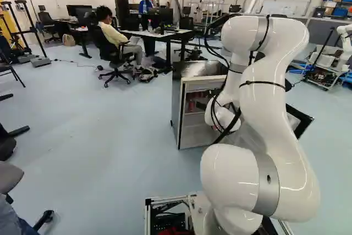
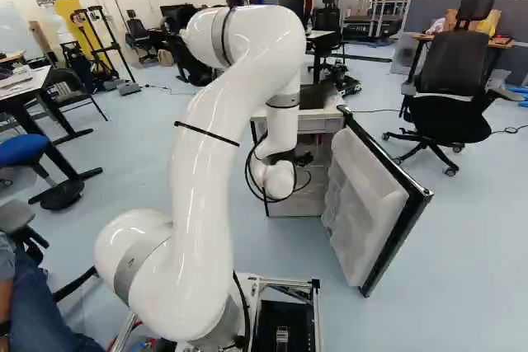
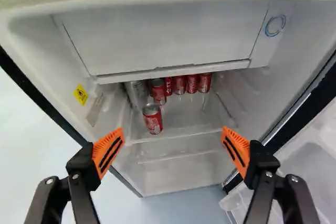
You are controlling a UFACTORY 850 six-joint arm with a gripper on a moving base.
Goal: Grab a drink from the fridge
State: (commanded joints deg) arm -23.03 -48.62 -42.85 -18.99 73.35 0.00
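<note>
In the right base view a dark part of my gripper (image 2: pixel 304 158) shows beyond the white wrist, at the front of the open fridge (image 2: pixel 309 127). From the wrist, the gripper (image 3: pixel 172 151) faces the fridge interior, its orange-padded fingers wide apart with nothing between them. Ahead, on the shelf (image 3: pixel 184 130) below the freezer flap, a red can (image 3: pixel 153 119) stands closest to the shelf's front edge. Behind it are another red can (image 3: pixel 157 90), a silver can (image 3: pixel 137 94) and several red cans (image 3: pixel 192 83) in a row under the flap, their tops partly hidden.
The fridge door (image 2: pixel 371 204) hangs open to the right, its shelved inner side toward the arm. An office chair (image 2: pixel 452 88) stands beyond it. A desk (image 1: pixel 165 36) is behind the fridge, and another robot (image 1: pixel 345 42) is at the far right.
</note>
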